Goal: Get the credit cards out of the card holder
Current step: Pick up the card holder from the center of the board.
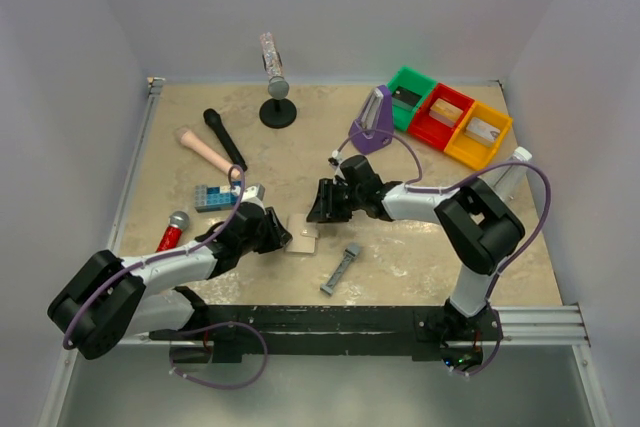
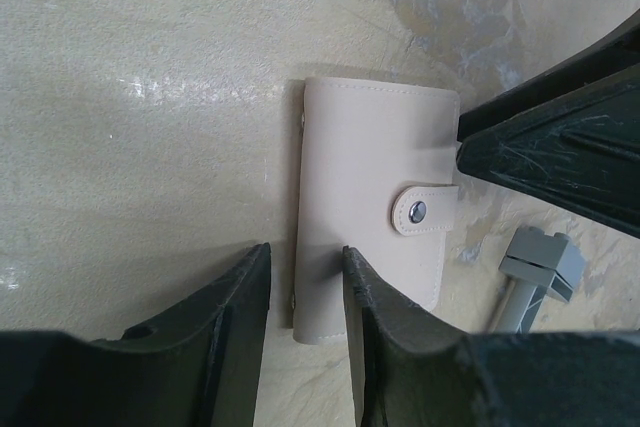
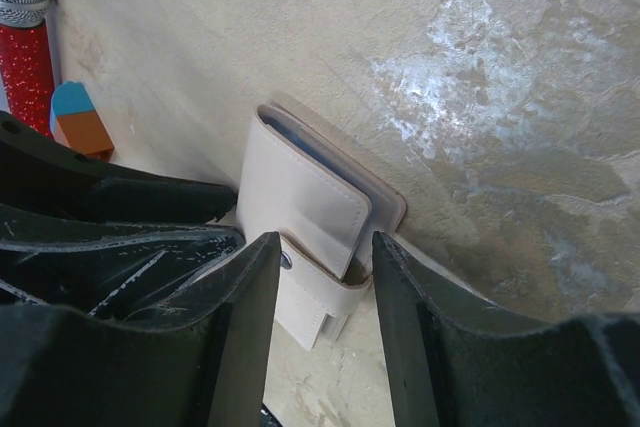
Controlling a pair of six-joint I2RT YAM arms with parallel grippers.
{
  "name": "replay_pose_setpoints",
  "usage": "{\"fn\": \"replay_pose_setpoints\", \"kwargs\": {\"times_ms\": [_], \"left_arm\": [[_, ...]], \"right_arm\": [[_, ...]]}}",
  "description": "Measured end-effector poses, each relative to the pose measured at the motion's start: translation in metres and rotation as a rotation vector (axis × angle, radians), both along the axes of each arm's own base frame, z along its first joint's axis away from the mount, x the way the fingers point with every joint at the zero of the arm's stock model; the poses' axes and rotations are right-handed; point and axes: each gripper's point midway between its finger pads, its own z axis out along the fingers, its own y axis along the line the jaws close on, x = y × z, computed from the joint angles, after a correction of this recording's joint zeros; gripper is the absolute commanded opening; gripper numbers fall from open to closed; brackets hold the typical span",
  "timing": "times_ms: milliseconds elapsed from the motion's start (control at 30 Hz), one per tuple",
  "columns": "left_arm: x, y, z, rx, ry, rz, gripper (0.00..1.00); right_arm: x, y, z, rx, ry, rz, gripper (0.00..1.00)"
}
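- The wallet (image 2: 370, 197) is lying closed and flat on the table (image 1: 420, 257) between the two grippers. Its pale beige side is facing up and its strap (image 2: 425, 209) is snapped across the front.
- The left gripper (image 2: 305, 267) is holding its jaws parted and is clenching nothing. It is straddling the wallet's edge opposite the strap, near one corner. One finger is overlapping the cover and the other is sitting just beside it, over bare table.
- The right gripper (image 3: 327, 247) is reaching in from the strap side with its jaws apart, and the wallet's strap end is showing in the gap. Whether its fingers are touching the wallet cannot be told.
- A strip of blue lining (image 3: 300, 142) is showing between the covers.
- A grey bar (image 1: 341, 269) is lying near the wallet.
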Motion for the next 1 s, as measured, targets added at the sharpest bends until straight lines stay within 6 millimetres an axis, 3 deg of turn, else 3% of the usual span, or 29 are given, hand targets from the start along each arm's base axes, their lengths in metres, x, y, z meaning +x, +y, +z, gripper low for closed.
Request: {"fn": "replay_pose_setpoints", "kwargs": {"times_ms": [233, 633, 1000], "left_arm": [[0.0, 0.0, 0.0, 0.001, 0.001, 0.0, 0.39], [0.0, -0.001, 0.0, -0.001, 0.003, -0.003, 0.39], [0.001, -0.002, 0.0, -0.005, 0.0, -0.004, 0.38]], "right_arm": [[-0.004, -0.002, -0.012, -0.02, 0.029, 0.008, 0.46], [-0.008, 0.006, -0.014, 0.032, 0.051, 0.057, 0.37], [-0.009, 0.008, -0.011, 0.048, 0.044, 0.065, 0.47]]}}
